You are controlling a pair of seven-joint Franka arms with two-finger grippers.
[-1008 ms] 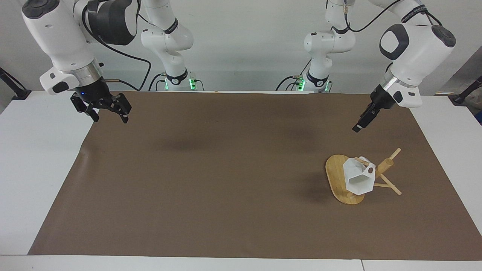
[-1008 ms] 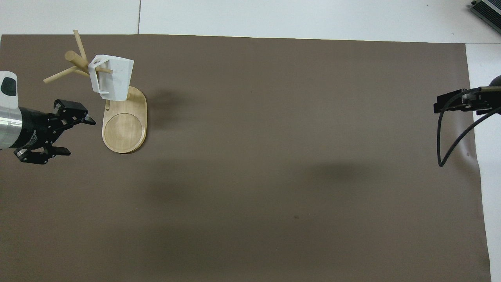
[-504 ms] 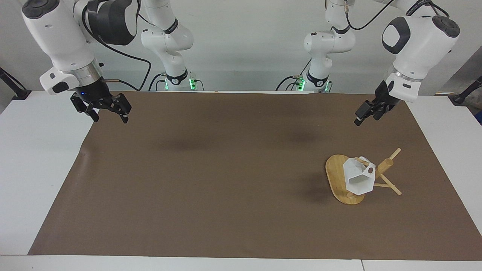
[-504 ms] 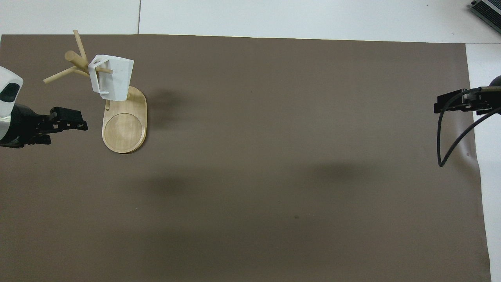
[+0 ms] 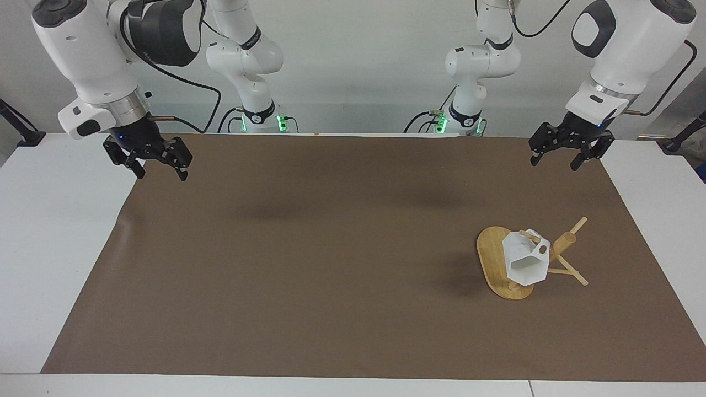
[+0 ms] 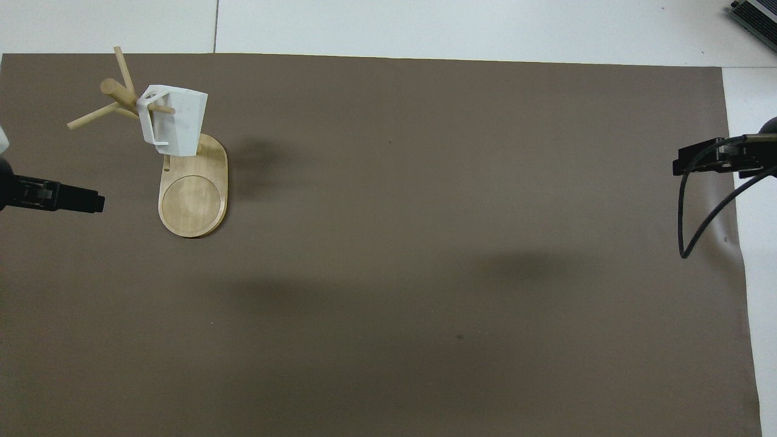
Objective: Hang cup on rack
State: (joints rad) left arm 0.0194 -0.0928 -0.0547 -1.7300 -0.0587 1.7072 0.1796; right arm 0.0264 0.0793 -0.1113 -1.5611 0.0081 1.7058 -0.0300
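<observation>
Fingers apart and empty, the left gripper (image 5: pixel 563 153) had pulled up off the rack (image 5: pixel 499 263), leaving the cup (image 5: pixel 527 259) hung; the right gripper (image 5: pixel 158 160) waited, open too.

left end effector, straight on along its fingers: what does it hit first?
Probably only the brown mat. The left end effector points down, open, over the mat nearer the robots than the rack and the cup. Depth uncertain.

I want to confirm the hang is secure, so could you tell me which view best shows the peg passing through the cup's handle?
The overhead view: the cup hangs with a rack peg passing visibly through its handle. The facing view shows the cup mouth-on, with the handle hole partly hidden against the post.
</observation>
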